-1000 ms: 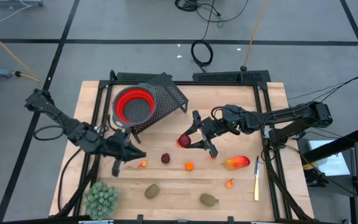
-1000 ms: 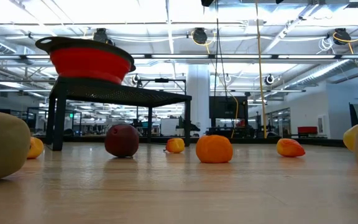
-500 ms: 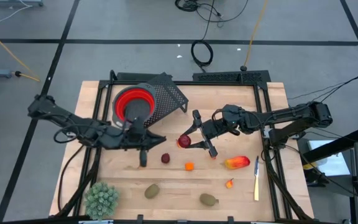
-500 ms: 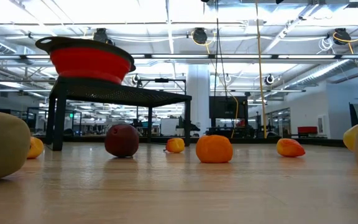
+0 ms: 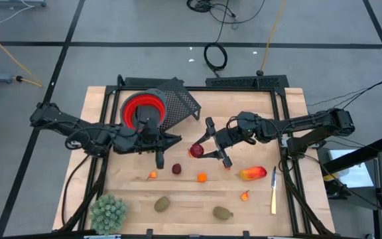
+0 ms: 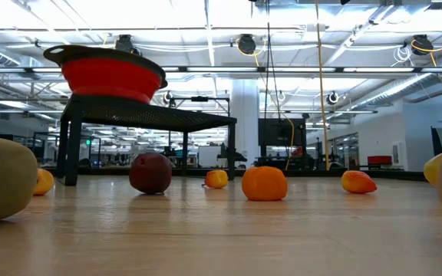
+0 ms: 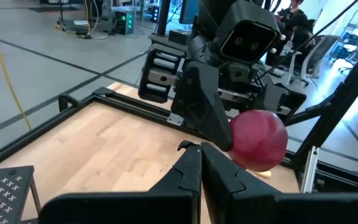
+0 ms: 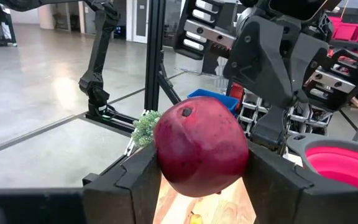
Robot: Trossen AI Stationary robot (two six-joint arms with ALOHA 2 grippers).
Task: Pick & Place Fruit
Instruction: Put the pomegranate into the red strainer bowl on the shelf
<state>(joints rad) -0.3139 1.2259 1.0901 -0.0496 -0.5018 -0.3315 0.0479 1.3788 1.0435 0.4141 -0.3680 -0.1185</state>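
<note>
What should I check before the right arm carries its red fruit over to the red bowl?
1. Grip: right gripper is shut on the dark red ball, seated between both fingers: ok.
2. Lift: the ball clears the table: ok.
3. Path: left gripper, shut and empty, sits between the ball and the red bowl: not ok.
4. Target: the bowl stands on the black mesh stand, its opening partly covered by the left arm: not ok.
5. Loose fruit: second dark red ball and small orange piece lie nearer the front edge, off the path: ok.
</note>
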